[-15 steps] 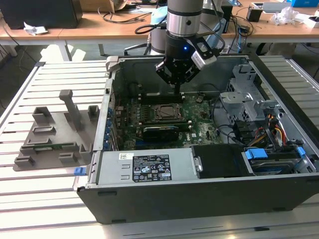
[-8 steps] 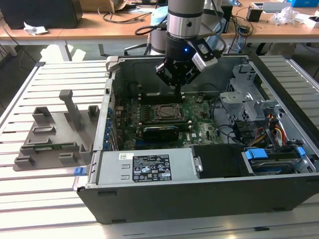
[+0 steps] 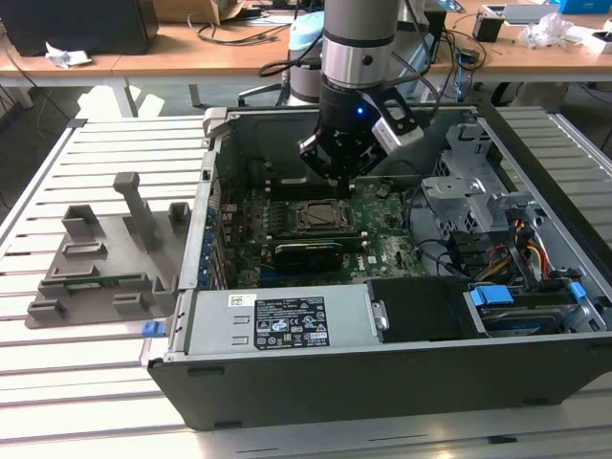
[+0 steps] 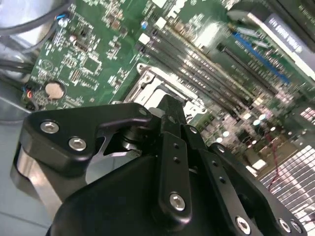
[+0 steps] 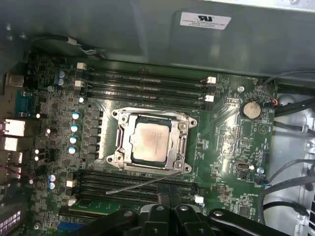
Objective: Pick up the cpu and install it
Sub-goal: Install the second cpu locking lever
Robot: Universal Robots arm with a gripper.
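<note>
Gripper (image 5: pixel 170 212) fingers pressed together, holding nothing, hovering just above the motherboard (image 5: pixel 231 142) inside the PC case (image 3: pixel 382 373). Beyond it the cpu (image 5: pixel 151 143) sits in its socket (image 5: pixel 150 141), metal frame around it.

Ext view looks down across open case (image 3: pixel 382 363); both wrist cams close above motherboard (image 5: pixel 221 132), shared.

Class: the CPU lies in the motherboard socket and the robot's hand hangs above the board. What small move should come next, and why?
Probably a short straight lift of the hand: the cpu already sits square inside the socket frame, apparently apart from the hand above it.
</note>
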